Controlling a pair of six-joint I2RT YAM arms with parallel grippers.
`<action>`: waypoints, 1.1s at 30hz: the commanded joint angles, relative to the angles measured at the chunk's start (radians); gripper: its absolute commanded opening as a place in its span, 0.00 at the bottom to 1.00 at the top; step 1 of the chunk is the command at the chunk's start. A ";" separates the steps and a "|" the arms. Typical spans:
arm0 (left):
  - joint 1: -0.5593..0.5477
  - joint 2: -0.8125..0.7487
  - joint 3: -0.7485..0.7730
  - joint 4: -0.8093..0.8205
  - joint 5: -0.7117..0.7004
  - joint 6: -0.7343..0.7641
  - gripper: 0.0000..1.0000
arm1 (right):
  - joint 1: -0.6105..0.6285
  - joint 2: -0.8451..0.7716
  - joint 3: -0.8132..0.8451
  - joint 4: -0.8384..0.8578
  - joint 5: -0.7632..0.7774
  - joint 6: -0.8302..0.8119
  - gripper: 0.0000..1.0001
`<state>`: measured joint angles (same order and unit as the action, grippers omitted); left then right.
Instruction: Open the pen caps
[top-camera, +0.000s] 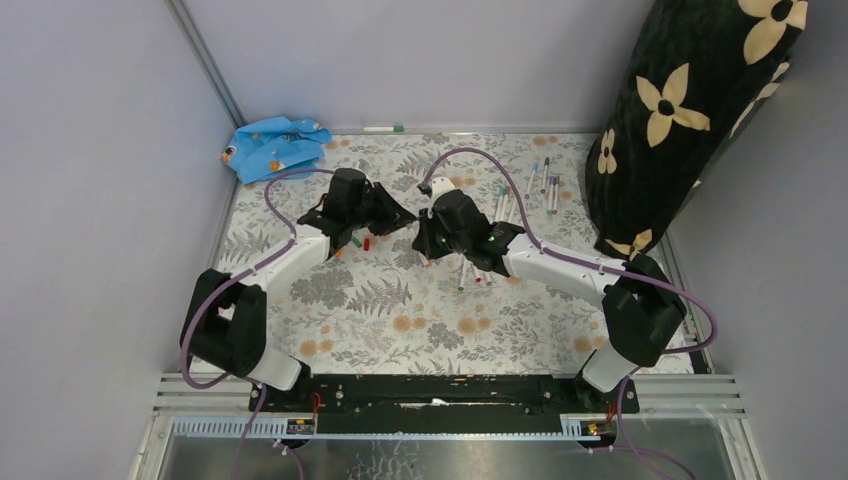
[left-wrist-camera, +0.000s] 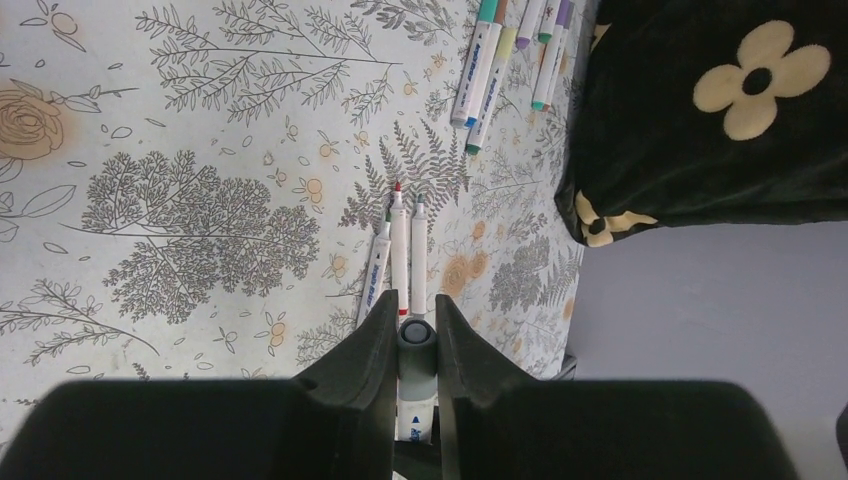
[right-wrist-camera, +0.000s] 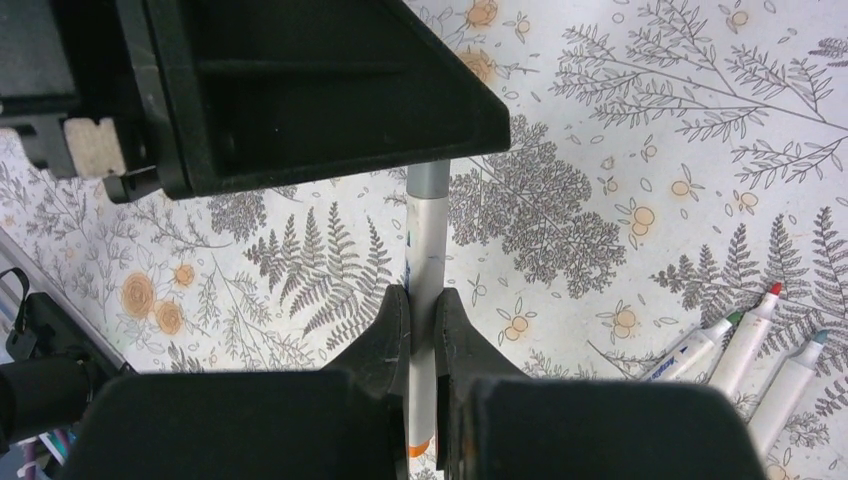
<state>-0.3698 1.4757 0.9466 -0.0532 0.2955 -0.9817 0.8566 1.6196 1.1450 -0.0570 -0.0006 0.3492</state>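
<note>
My left gripper (left-wrist-camera: 413, 308) is shut on the grey pen cap (left-wrist-camera: 416, 345) at one end of a white pen. My right gripper (right-wrist-camera: 422, 300) is shut on the same pen's white barrel (right-wrist-camera: 427, 240). In the right wrist view the grey cap (right-wrist-camera: 428, 180) meets the barrel with no gap, right under the left gripper's fingers (right-wrist-camera: 300, 90). From above, both grippers meet over the middle of the table, the left gripper (top-camera: 388, 212) facing the right gripper (top-camera: 432, 222). Three uncapped pens (left-wrist-camera: 400, 250) lie on the cloth below. Loose red (top-camera: 366, 242) and green (top-camera: 355, 240) caps lie under the left arm.
Several capped pens (top-camera: 540, 190) lie at the back right beside a black flowered cushion (top-camera: 690, 110). A blue cloth (top-camera: 275, 145) is bunched in the back left corner. One more pen (top-camera: 383, 129) lies along the back wall. Purple cables loop off both arms.
</note>
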 joint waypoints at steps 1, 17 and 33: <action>0.086 0.041 0.098 0.121 -0.106 -0.019 0.00 | 0.019 -0.032 -0.045 -0.091 -0.106 -0.001 0.00; 0.152 0.109 0.168 0.189 -0.053 -0.178 0.00 | 0.052 -0.028 -0.096 -0.067 -0.129 -0.004 0.00; 0.190 0.121 0.302 0.071 -0.055 -0.102 0.00 | 0.093 -0.062 -0.180 -0.064 -0.122 0.004 0.00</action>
<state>-0.2607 1.5925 1.1275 -0.1867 0.4156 -1.1080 0.8623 1.5913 1.0336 0.1490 0.0322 0.3492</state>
